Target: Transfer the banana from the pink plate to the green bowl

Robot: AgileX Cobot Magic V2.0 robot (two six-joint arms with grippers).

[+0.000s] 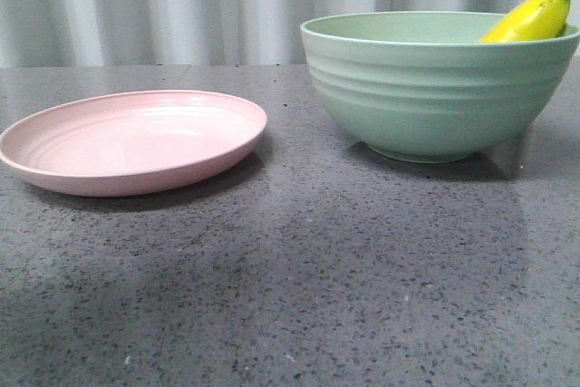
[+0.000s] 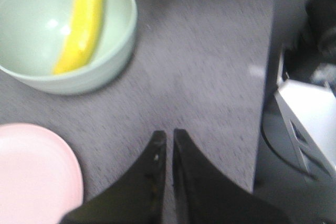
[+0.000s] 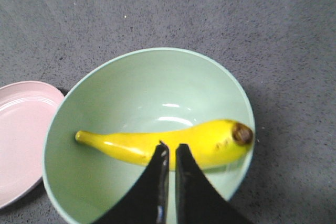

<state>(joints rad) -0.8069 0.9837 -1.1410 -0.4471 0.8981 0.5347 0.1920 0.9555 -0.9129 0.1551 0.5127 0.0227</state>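
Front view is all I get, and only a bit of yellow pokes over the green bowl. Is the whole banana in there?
Observer: Yes. The right wrist view shows the whole banana lying inside the green bowl.
Operator: Is a claw holding it?
Observer: No. The right gripper is above it, fingers nearly together, gripping nothing.
Operator: Where's the other claw?
Observer: The left gripper is over bare table, closed and empty, with the pink plate off to one side.
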